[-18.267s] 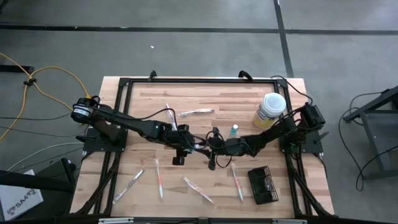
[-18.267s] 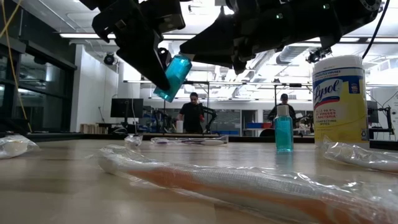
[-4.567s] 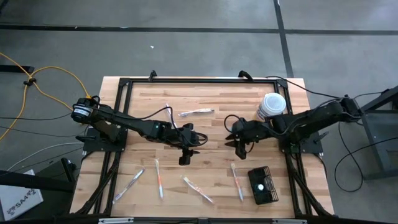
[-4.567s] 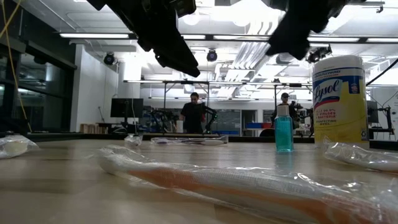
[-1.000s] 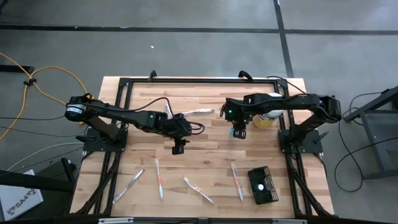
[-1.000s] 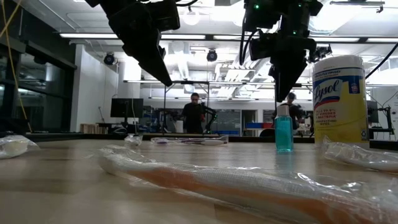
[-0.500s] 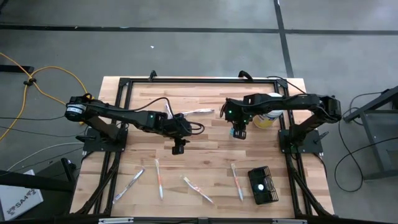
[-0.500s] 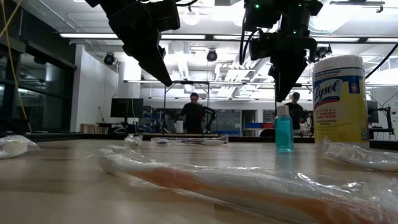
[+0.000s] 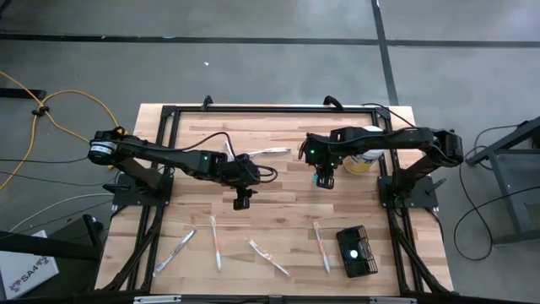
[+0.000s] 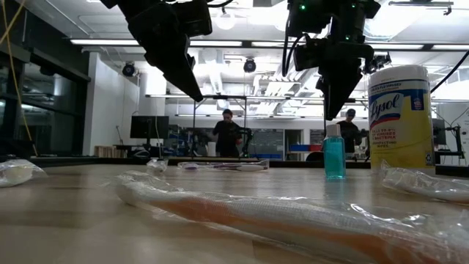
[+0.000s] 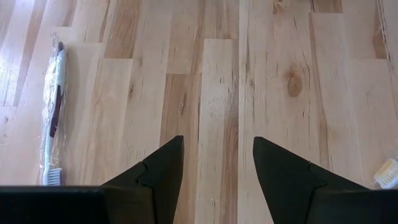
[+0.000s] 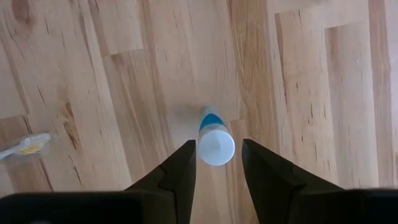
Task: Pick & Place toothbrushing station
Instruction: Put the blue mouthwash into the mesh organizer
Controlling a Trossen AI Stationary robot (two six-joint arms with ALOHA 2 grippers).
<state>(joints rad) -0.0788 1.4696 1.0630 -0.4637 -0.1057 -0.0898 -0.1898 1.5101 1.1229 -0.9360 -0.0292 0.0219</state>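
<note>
**Right gripper parked over blue bottle; basket untouched at front right**

High view: Nothing is seen to have shifted against the frame half a second earlier; both arms are held as before. The right gripper (image 9: 325, 180) is poised above the small blue bottle, which is partly hidden beneath it here. The left gripper (image 9: 242, 202) is suspended over bare wood near the table's (image 9: 278, 221) middle. The toothbrushing station (image 9: 356, 251) is placed at the front right, well apart from both grippers, with something pale lying in it that cannot be made out. 4 wrapped toothbrushes (image 9: 216, 241) are scattered along the front edge, and the yellow canister (image 9: 364, 150) is partly covered by the right arm.

Low view: The blue bottle (image 10: 334, 152) is seen upright beside the canister (image 10: 400, 117), with the right gripper directly above it. The basket is out of frame. 2 people in the room behind are slightly shifted.

Left wrist view: The left fingers (image 11: 161, 174) are about half open over empty boards, nothing between them. 2 wrapped toothbrushes are seen, one to each side.

Right wrist view: The right fingers (image 12: 178, 169) are parted on either side of the bottle's white cap (image 12: 216, 146); contact cannot be told.
</note>
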